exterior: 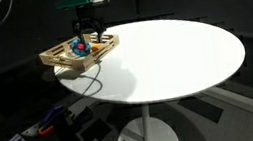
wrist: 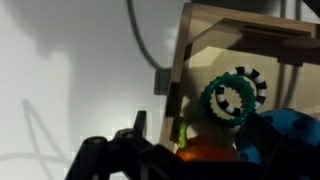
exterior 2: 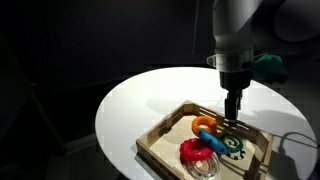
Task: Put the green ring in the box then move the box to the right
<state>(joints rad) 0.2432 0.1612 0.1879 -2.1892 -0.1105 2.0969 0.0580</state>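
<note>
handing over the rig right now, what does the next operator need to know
Gripper: above the box, nothing visibly held; open.
Green ring: lying inside the box next to an orange toy, apart from the gripper.
Box: near the edge of the table.
Done: ring in box, it appears.
Left: grip the box and move it right.

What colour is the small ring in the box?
The ring is dark green; wrist view shows it best.
</note>
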